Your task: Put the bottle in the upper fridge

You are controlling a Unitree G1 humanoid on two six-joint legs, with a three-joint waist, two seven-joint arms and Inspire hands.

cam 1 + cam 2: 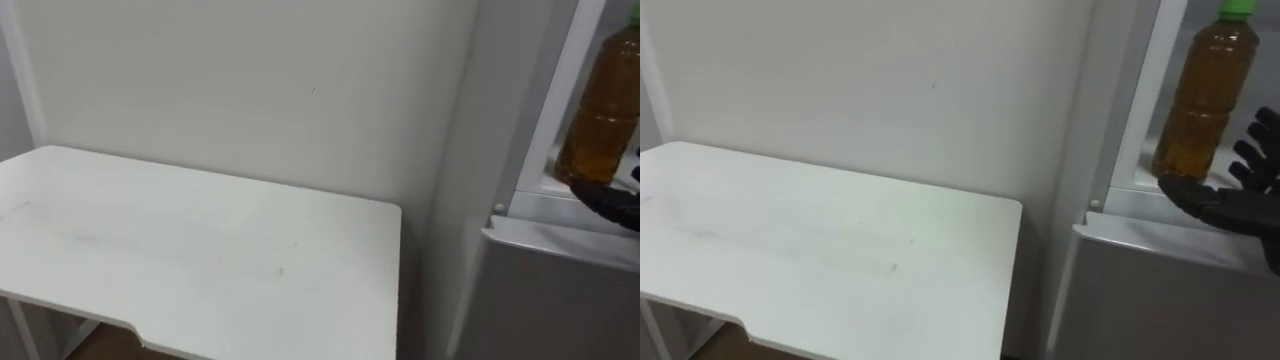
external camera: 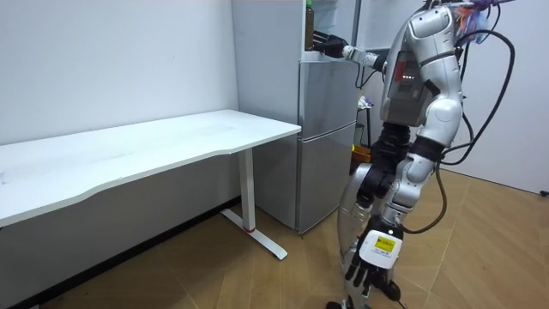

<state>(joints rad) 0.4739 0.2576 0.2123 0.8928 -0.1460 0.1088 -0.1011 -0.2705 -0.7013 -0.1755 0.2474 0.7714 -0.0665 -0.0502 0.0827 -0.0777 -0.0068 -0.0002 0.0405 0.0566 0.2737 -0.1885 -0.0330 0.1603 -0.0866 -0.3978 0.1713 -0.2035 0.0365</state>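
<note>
table (image 1: 200, 250) left, fridge (image 1: 560, 290) right — bottle (image 1: 1205, 95) inside

Stereo pair was mounted on the robot's head, aimed forward and down, close to the table (image 1: 200, 250) and fridge (image 1: 560, 300). Room view was taken from well back, side-on, whole robot framed. Table and fridge were shared by all views.

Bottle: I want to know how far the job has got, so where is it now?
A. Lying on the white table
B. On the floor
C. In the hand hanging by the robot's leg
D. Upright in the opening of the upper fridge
D: the bottle stands upright in the upper fridge opening, with the right robot hand open at its base.
</note>
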